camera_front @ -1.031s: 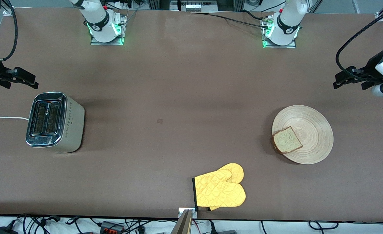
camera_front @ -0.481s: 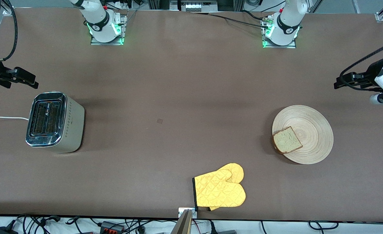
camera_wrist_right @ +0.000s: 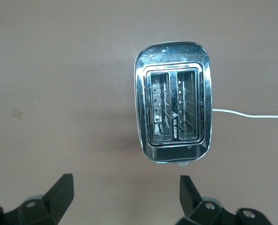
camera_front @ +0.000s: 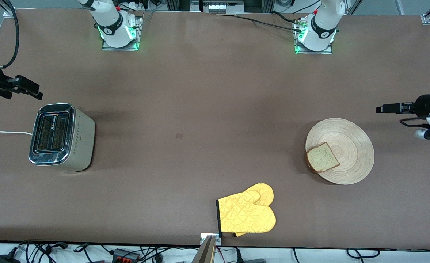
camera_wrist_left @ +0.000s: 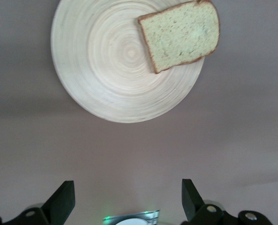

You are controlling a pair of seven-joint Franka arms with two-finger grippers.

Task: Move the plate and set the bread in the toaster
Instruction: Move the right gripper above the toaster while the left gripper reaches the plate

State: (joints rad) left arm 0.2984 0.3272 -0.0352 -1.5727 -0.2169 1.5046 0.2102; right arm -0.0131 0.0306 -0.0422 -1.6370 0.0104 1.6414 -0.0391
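Note:
The wooden plate [camera_front: 350,146] lies toward the left arm's end of the table, and the bread [camera_front: 322,157] rests on its rim on the side toward the table's middle. My left gripper [camera_front: 383,108] hangs open and empty over the bare table beside the plate. Its wrist view shows the plate [camera_wrist_left: 106,61] and the bread [camera_wrist_left: 181,35] ahead of the gripper [camera_wrist_left: 128,199]. The silver toaster [camera_front: 59,137] stands at the right arm's end, slots up. My right gripper [camera_front: 30,90] waits open and empty over the table beside the toaster. The right wrist view shows the toaster [camera_wrist_right: 173,108] ahead of the gripper [camera_wrist_right: 127,194].
A yellow oven mitt [camera_front: 247,213] lies near the table's front edge at the middle. The toaster's white cord [camera_front: 3,132] runs off the right arm's end of the table. The cord also shows in the right wrist view [camera_wrist_right: 251,114].
My left gripper has swung along the table's end toward the plate and turned edge-on to the front camera. The right arm, plate, bread and toaster have not moved.

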